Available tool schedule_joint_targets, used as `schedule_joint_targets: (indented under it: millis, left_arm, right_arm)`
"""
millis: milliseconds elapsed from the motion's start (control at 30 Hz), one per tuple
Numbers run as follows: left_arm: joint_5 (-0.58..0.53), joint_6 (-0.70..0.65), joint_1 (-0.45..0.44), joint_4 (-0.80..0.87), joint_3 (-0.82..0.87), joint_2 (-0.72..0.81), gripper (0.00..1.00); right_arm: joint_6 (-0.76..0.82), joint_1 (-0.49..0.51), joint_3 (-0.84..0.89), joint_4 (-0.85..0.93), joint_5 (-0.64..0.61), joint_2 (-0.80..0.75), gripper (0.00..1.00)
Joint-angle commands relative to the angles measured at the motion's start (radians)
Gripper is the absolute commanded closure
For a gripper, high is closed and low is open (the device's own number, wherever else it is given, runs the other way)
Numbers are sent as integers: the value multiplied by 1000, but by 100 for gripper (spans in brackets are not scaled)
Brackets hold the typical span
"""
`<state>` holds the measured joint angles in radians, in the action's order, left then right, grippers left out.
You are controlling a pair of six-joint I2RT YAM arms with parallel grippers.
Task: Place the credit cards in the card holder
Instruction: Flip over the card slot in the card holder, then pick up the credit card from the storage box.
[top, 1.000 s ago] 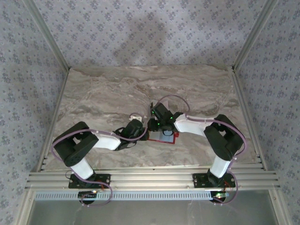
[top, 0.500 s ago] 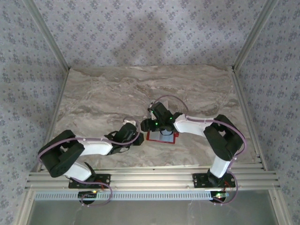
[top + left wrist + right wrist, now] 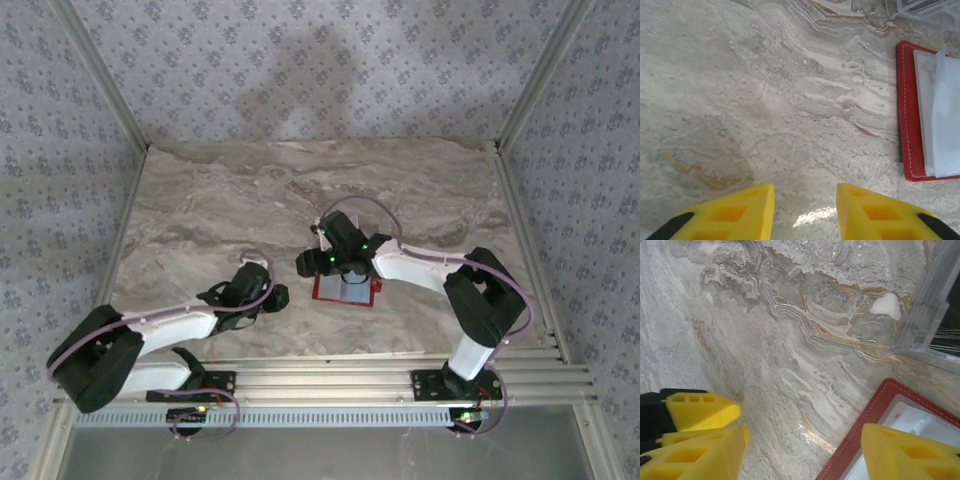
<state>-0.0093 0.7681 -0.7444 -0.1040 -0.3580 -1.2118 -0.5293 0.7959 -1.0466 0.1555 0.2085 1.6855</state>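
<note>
From above, the card holder (image 3: 345,290) lies open at mid-frame; in your left wrist view the left gripper (image 3: 804,200) sits part-open and empty, with the holder at the right edge; in your right wrist view the right gripper (image 3: 804,440) is wide and empty, so you are probably between cards and must find the next one.

Red card holder (image 3: 906,125), grey-veined marble table (image 3: 765,100), floral grey walls (image 3: 300,60).

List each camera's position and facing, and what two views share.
Top external: above, behind the bases, looking down on table, left arm, right arm.
Left wrist: low over the table, facing down past the left gripper.
Right wrist: low, facing down past the right gripper.
Shared: both wrist views catch an edge of the red card holder.
</note>
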Motion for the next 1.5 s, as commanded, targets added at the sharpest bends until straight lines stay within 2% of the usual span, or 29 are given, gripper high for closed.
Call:
schedule_joint_targets:
  millis: [0, 167, 333, 600, 867, 1067, 1467]
  left_arm:
    - [31, -27, 22, 70, 2, 74, 62]
    - [51, -35, 40, 97, -22, 148, 57]
    - [81, -50, 41, 89, -103, 115, 53]
    - [161, -73, 70, 24, -261, -51, 49]
    - [245, -90, 138, -37, -423, -313, 50]
    - [299, -109, 173, -89, -482, -457, 52]
    - [368, -135, 193, -178, -491, -558, 53]
  right_arm:
    - [32, -22, -32, 90, -75, -61, 36]
    - [20, -98, -19, 179, -203, -145, 44]
    - [7, -182, -41, 264, -271, -176, 48]
    - [44, -285, -52, 207, -159, -123, 47]
    - [87, -297, -136, 218, -158, -18, 53]
    - [91, -290, -177, 220, -162, 23, 58]
    - [93, -271, -238, 251, -210, 83, 61]
